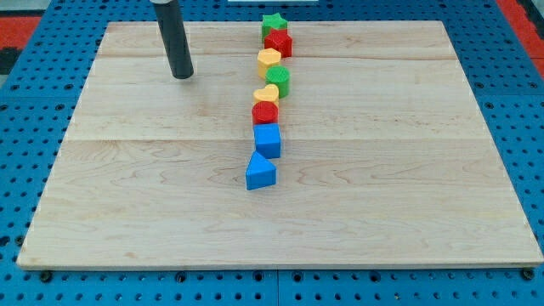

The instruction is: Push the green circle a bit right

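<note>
The green circle [278, 80] sits on the wooden board [127, 195] in a near-vertical line of blocks at the view's centre top. Above it are a yellow block [269, 59], a red block [279, 42] and a green star [273, 23]. Below it are a yellow heart [266, 95], a red block [265, 112], a blue cube [267, 140] and a blue triangle [260, 172]. My tip [183, 76] rests on the board well to the left of the green circle, at about its height, touching no block.
The board lies on a blue pegboard table [25, 127]. The rod rises out of the view's top edge.
</note>
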`<state>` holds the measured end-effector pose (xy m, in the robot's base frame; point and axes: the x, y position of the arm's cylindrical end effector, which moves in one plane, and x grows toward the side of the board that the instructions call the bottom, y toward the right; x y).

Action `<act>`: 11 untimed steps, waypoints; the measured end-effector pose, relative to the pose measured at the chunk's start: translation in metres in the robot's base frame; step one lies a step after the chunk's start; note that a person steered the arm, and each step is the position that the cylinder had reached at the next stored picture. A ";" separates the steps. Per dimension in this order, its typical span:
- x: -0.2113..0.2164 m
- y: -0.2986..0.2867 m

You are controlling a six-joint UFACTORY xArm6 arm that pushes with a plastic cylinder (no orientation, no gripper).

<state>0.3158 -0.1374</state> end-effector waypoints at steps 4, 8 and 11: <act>-0.004 0.001; 0.010 0.036; 0.024 0.145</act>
